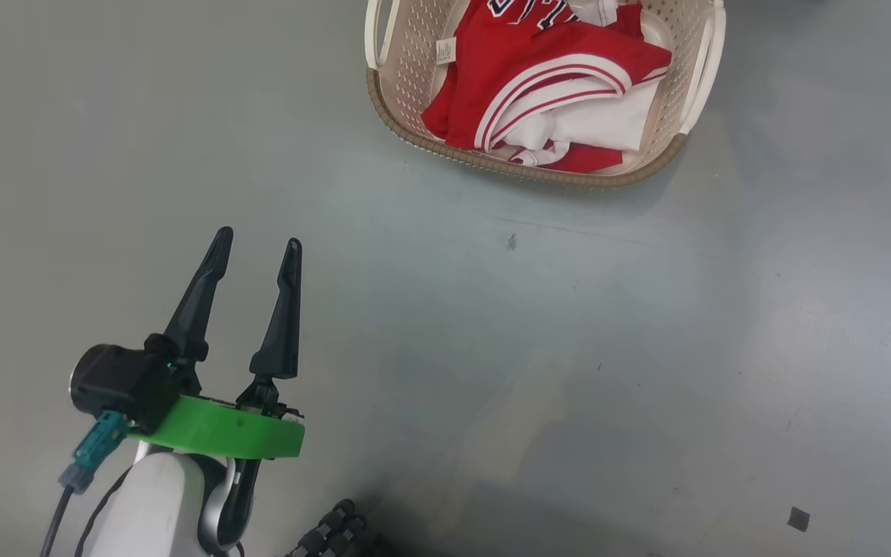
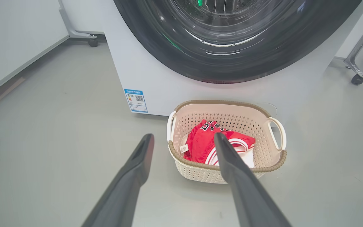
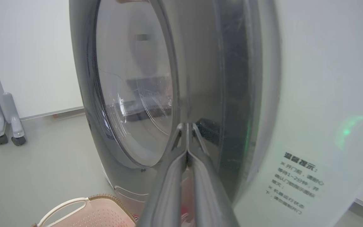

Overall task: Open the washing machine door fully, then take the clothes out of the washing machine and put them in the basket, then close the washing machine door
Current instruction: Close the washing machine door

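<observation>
The basket point(image 1: 693, 77) stands on the grey floor at the top of the head view, with the red and white clothes point(image 1: 538, 70) piled inside it. My left gripper point(image 1: 258, 238) hovers open and empty over bare floor, well short of the basket. Along its fingers I see the basket point(image 2: 273, 164) and the clothes point(image 2: 202, 142) just in front of the washing machine point(image 2: 143, 69). The washing machine door point(image 2: 232, 60) lies against the machine's front. My right gripper point(image 3: 186, 125) is shut, its tips against the glossy dark ring of the door point(image 3: 200, 78), nothing held.
A blue label point(image 2: 135, 101) sits low on the machine's front. Grey wheeled frame legs point(image 2: 356, 77) stand on both sides of the machine, and white wall panels run behind. The basket's handle point(image 3: 61, 206) shows below the door. A small dark scrap point(image 1: 798, 518) lies on the floor.
</observation>
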`<state>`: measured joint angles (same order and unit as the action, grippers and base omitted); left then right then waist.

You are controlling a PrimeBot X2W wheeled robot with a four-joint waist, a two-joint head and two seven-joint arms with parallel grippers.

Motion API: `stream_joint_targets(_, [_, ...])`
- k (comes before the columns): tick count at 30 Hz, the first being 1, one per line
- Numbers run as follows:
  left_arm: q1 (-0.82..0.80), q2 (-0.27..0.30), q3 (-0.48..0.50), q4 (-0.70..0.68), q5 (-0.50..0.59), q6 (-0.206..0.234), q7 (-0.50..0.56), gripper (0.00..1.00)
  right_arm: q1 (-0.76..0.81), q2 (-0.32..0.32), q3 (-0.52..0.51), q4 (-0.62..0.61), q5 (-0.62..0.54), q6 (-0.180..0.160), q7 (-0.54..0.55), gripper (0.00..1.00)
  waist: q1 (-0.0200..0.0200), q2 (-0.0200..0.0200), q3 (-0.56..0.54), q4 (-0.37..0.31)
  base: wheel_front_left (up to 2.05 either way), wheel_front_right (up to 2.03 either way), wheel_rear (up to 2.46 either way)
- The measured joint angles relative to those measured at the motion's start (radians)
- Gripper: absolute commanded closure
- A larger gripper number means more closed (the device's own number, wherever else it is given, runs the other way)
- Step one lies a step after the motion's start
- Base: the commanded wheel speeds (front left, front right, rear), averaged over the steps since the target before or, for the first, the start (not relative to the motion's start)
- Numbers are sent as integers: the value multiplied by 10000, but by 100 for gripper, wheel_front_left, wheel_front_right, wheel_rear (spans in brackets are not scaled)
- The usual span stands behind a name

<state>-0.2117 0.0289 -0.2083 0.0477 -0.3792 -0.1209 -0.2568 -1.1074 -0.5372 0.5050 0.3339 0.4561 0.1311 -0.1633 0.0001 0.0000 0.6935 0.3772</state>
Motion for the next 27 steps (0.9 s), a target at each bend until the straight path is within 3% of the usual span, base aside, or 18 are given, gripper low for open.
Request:
stream_joint_targets(8, [-198,-27,-184,-71,-704,0,0,0,-528,-128,-270,286,251,107,-90,100,0,0,328,235,0,0,0])
stream_joint_targets(27, [-436,-44,-155,192,-769,0,0,0,-709,-134,249,1177,380,117,-550,100,0,0,174,343,0,0,0])
